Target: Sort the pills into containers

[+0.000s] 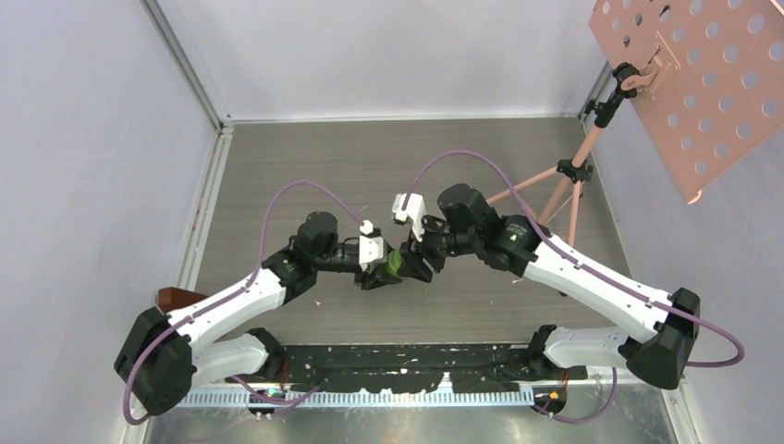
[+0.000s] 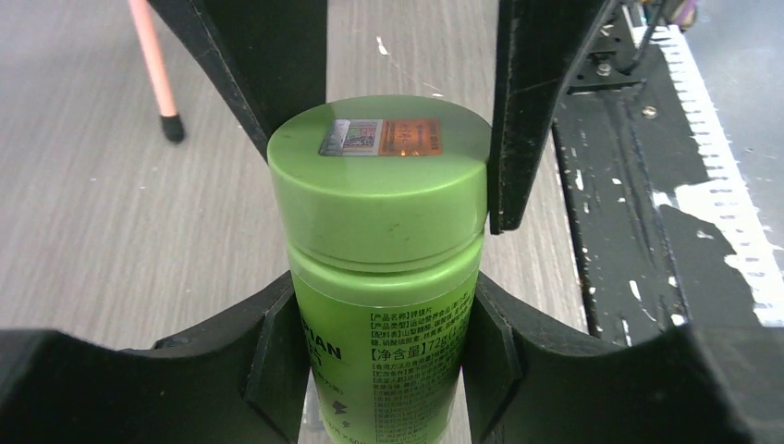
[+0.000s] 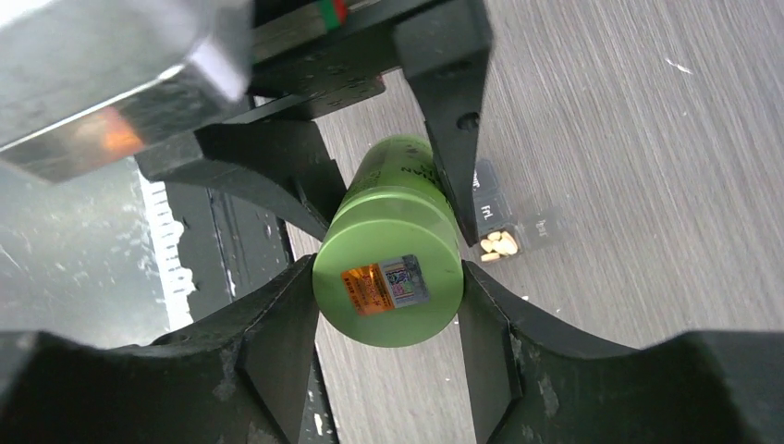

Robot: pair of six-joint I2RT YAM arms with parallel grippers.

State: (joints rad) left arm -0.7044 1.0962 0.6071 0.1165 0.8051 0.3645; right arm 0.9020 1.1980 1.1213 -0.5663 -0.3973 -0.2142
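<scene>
Both arms meet over the middle of the grey wood-grain table [image 1: 370,166], well away from its walled edges, with bare surface open behind them and to either side. Between them is the small green cylindrical plastic bottle [image 1: 395,263], lifted off the table and held roughly upright, cap up and tilted toward the right gripper. The left gripper [image 2: 388,361] has its black fingers [image 2: 277,351] pressed against the bottle's printed body just under the cap. The right gripper [image 3: 388,324] has its pads [image 3: 277,324] against both sides of the round green cap [image 3: 388,291], which carries a small orange-and-silver sticker — the cap sits flush on the bottle's neck.

Beneath the bottle, in the right wrist view, a small flat dark-grey case [image 3: 507,231] lies on the table with one compartment open, a cluster of pale pills [image 3: 499,244] inside it.

Toward the near edge runs a black scuffed strip [image 1: 407,365]; the pink tripod stand [image 1: 564,185] crowds the far right corner — the tightest side.
</scene>
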